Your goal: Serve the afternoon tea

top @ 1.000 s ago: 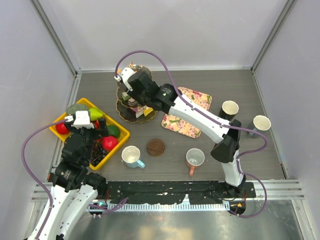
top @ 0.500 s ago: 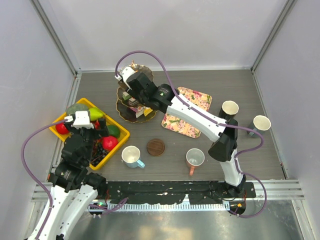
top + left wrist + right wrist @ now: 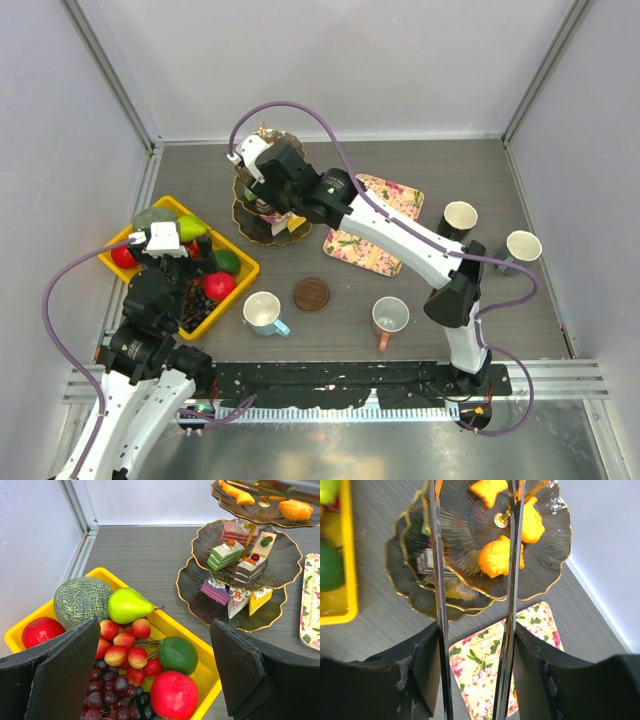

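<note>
Left gripper: jaws spread wide, holding nothing, hovering over the crate at 9 o'clock on the tabletop.
Crate: yellow, filled with fruit, including a melon, pear, strawberries, grapes and a lime.
Stand: dark, three scalloped tiers with gold rims, upright at 10 o'clock on the tabletop.
Right gripper: above the stand's top tier, its jaws part open around two long thin metal bars.
Pastries: three orange ones on the top tier; one lies between the bars, close to the right-hand one.
Cake slices: on the middle and bottom tiers.
Blue-handled mug: 7 o'clock, near the crate.
Coaster: round, brown, between the two near mugs.
Tray: floral, at 1 o'clock just beside the stand, partly under the right arm.
Pink mug: 5 o'clock.
Dark mug: 3 o'clock.
Pale mug: 3 o'clock, nearer the edge.
</note>
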`<control>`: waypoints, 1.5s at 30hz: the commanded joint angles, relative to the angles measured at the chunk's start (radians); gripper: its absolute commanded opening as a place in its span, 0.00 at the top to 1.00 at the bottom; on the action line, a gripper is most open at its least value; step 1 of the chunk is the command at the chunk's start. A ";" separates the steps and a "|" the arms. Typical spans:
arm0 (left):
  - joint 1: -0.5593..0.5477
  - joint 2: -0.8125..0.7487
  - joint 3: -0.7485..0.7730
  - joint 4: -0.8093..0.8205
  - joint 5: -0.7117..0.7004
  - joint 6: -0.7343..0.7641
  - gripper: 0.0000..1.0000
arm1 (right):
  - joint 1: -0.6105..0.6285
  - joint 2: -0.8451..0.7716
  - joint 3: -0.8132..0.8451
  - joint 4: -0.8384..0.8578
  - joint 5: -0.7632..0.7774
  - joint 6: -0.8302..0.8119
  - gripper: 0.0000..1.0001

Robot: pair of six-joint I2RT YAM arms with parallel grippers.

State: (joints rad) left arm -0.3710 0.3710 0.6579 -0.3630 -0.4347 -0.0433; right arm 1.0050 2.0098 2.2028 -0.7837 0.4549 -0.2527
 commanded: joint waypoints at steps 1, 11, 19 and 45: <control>0.003 -0.006 0.002 0.052 -0.003 0.006 0.01 | 0.047 -0.174 0.009 0.014 -0.090 -0.010 0.43; 0.003 -0.004 0.002 0.052 0.001 0.006 0.01 | 0.052 -0.397 -0.233 -0.081 -0.139 0.076 0.43; 0.003 -0.003 0.002 0.052 0.002 0.005 0.01 | -0.034 -0.612 -0.572 -0.190 -0.048 0.234 0.44; 0.003 0.006 0.000 0.052 0.011 0.003 0.01 | -0.551 -0.502 -1.028 -0.051 -0.223 0.475 0.46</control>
State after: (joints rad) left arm -0.3710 0.3717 0.6579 -0.3626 -0.4335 -0.0437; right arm 0.4580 1.5082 1.1828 -0.8791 0.2283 0.1837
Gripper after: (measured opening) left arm 0.991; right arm 0.551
